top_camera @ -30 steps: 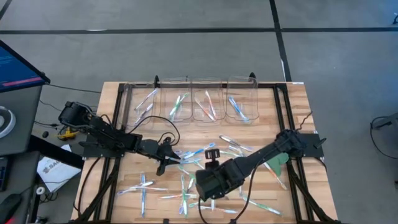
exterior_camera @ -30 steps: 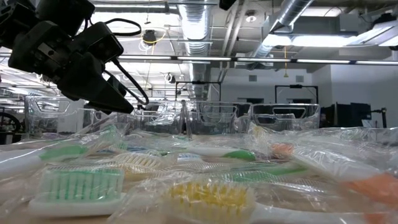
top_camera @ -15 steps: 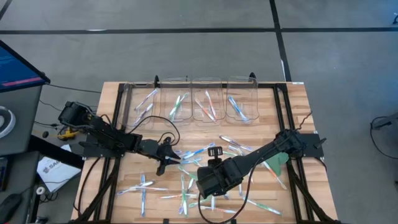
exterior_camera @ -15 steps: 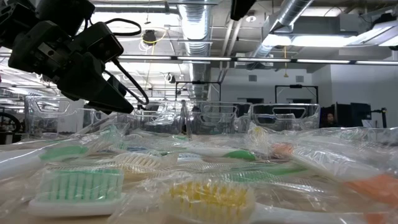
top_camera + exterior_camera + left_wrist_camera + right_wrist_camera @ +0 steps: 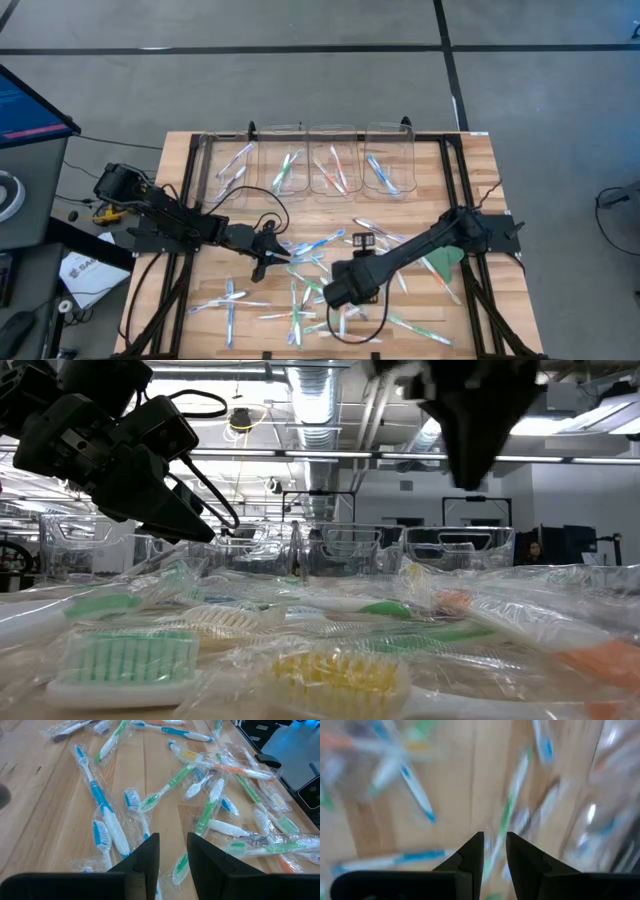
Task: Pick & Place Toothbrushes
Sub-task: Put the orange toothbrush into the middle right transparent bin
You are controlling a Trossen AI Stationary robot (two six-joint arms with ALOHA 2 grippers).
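**Sorting partly done; most toothbrushes not yet binned**

A few toothbrushes are seen in each of the four clear bins (image 5: 320, 160) at the far edge of the surface (image 5: 470, 170). Most of the toothbrushes (image 5: 300, 290), in plastic wrappers, are scattered across the middle and near part of the surface, many crossing or overlapping. The bulk of the work is judged to be left.

The left gripper (image 5: 272, 256) is held low over the left part of the pile; its fingers (image 5: 145, 857) are set with a narrow gap, nothing pinched between them. The right gripper (image 5: 337, 297) is placed above the centre of the pile; its fingers (image 5: 472, 850) are likewise narrowly parted and empty, though that view is smeared.

A flat green piece (image 5: 443, 262) lies under the right arm, among the brushes. Overlapping wrappers are judged likely to hinder a clean single pick. The two grippers are near each other.
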